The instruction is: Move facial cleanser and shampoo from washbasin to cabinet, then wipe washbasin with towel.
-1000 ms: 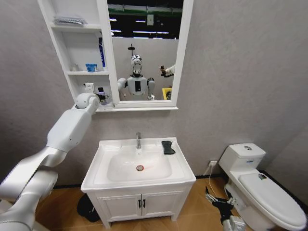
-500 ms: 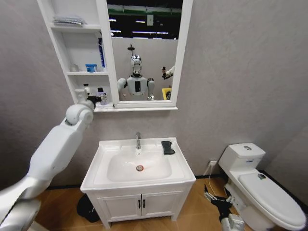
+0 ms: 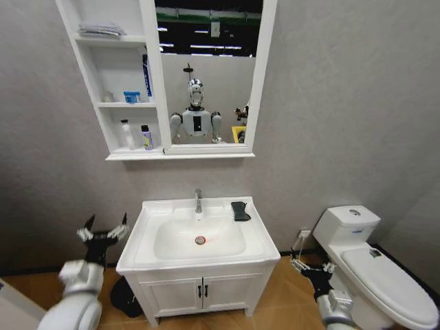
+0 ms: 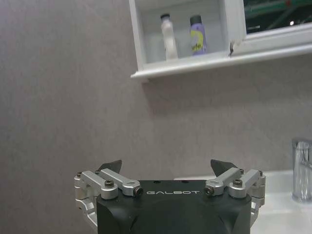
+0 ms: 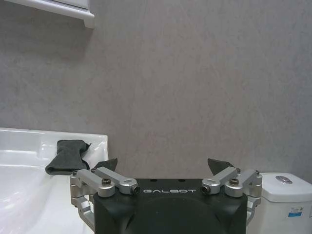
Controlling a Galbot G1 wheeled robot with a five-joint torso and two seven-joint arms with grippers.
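On the bottom shelf of the cabinet (image 3: 110, 65) stand a white bottle (image 3: 127, 134) and a purple, black-capped bottle (image 3: 146, 137), side by side. They are the facial cleanser and shampoo, but I cannot tell which is which. The left wrist view shows the white bottle (image 4: 168, 36) and the purple bottle (image 4: 197, 35) high above. The black towel (image 3: 240, 210) lies folded on the back right corner of the washbasin (image 3: 148, 206), and the towel (image 5: 68, 155) is also in the right wrist view. My left gripper (image 3: 103, 230) hangs open and empty, low beside the washbasin's left edge. My right gripper (image 3: 309, 265) is open, low to the right.
A white toilet (image 3: 375, 271) stands at the right, close to my right arm. The two-door vanity (image 3: 203, 292) carries the washbasin, and a dark object (image 3: 124, 299) lies on the floor at its left. A chrome tap (image 3: 198, 200) rises at the back rim. The upper shelves hold small blue items (image 3: 132, 97).
My left arm has dropped from the cabinet's bottom shelf to low beside the washbasin. The purple bottle it held stays on the shelf next to the white one.
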